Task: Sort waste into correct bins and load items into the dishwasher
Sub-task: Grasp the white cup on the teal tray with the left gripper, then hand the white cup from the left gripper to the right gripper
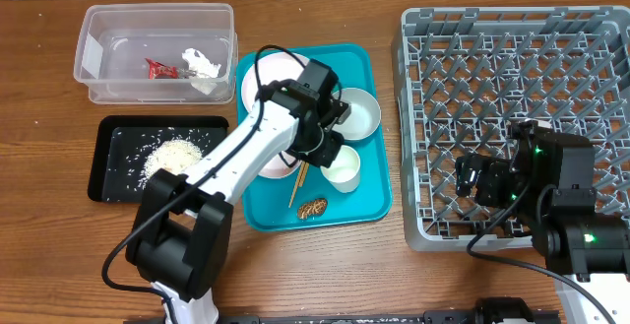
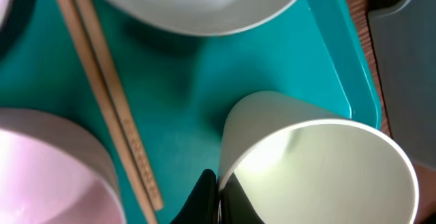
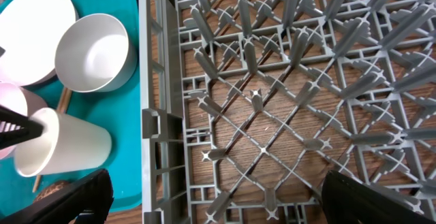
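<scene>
My left gripper (image 2: 218, 186) is shut on the near rim of a small white cup (image 2: 320, 169), one finger inside and one outside. The cup (image 1: 343, 166) is on the teal tray (image 1: 372, 201), tilted. Beside it are a white bowl (image 1: 356, 112), a pinkish bowl (image 2: 48, 163) and a wide plate (image 1: 268, 76), partly under the arm. A small brown food lump (image 1: 312, 208) lies at the tray's front. The clear tub (image 1: 108, 29) holds a red-and-white wrapper (image 1: 160, 68) and a white tissue (image 1: 202, 65). Rice scraps (image 1: 175, 154) lie in the black tray (image 1: 108, 188). My right gripper (image 3: 211, 197) hangs open over the grey dish rack (image 1: 512, 88), at its front-left part.
Wooden chopsticks (image 2: 109, 94) lie on the teal tray between the pinkish bowl and the cup. The rack's left wall (image 3: 153, 81) stands right next to the teal tray's right edge. The rack's pegs stand bare under my right gripper.
</scene>
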Motion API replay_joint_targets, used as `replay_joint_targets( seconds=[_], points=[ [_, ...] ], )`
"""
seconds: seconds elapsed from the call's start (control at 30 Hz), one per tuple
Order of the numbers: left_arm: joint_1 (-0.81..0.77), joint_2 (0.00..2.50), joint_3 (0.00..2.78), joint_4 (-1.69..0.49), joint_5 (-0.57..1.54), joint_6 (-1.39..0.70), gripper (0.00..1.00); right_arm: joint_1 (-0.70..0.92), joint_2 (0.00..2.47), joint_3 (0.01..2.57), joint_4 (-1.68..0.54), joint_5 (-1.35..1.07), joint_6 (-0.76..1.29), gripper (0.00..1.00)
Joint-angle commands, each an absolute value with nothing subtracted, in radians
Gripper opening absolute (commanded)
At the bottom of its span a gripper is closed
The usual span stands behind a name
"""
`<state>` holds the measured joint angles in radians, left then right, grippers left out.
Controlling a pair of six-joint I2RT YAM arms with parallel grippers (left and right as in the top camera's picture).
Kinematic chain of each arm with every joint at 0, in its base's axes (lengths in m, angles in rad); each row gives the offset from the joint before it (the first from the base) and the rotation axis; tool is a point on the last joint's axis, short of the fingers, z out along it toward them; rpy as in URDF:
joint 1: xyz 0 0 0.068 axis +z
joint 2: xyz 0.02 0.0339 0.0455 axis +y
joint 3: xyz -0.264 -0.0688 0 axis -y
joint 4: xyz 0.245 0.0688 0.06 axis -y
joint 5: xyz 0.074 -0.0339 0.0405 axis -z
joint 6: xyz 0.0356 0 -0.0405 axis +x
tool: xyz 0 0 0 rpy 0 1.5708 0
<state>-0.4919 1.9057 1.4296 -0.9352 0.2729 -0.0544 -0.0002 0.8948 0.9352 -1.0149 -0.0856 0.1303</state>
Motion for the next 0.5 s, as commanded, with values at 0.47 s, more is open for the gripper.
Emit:
replay_joint_targets(
  seconds=[0.47],
  points=[
    [-0.139, 1.904, 1.54, -0.736, 1.46, -0.068, 0.04, -0.004, 1.045, 0.964, -0.616, -0.703, 0.034, 1.0]
  ],
)
